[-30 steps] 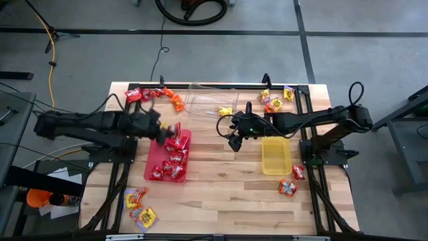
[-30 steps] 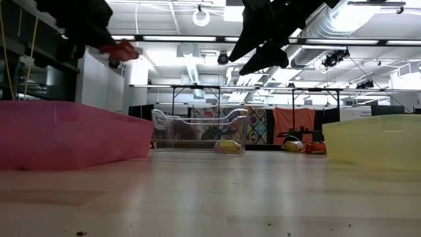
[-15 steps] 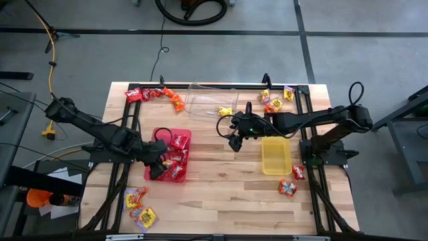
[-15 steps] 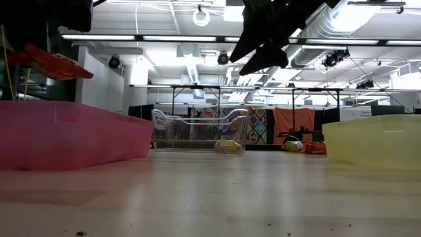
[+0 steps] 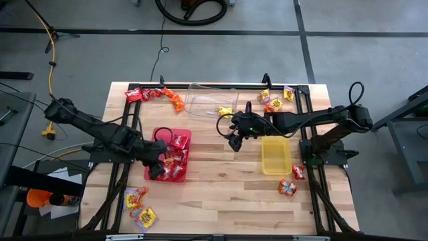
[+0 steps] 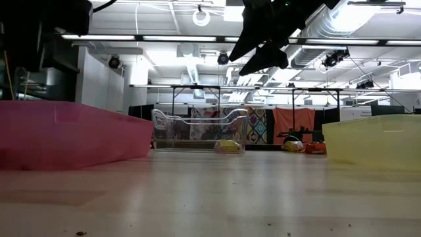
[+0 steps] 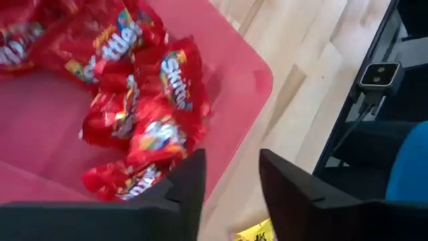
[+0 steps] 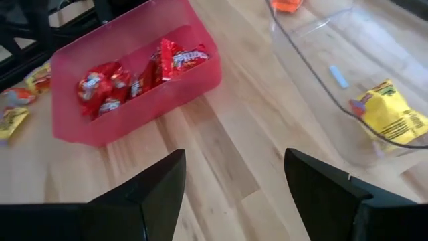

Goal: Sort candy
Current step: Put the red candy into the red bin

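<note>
Left claw [image 7: 227, 181] over red tray [image 5: 155, 169], fingers apart, empty: drop step. Next: fetch more candy [image 5: 137, 94]. Right claw [image 8: 234, 177] wide open, empty, mid-bench.

Grey concrete floor [image 5: 374, 40] around the wooden table [image 5: 221, 187] — dark seam lines crossing it, a yellow cable [image 5: 48, 40] at one side, a black hoop [image 5: 190, 12] at the far edge. Low view: white ceiling with strip lights [image 6: 368, 43], silver ductwork [image 6: 322, 29], white walls — bench frames [image 6: 197, 92] and colourful hangings [image 6: 296, 125] far back.
</note>
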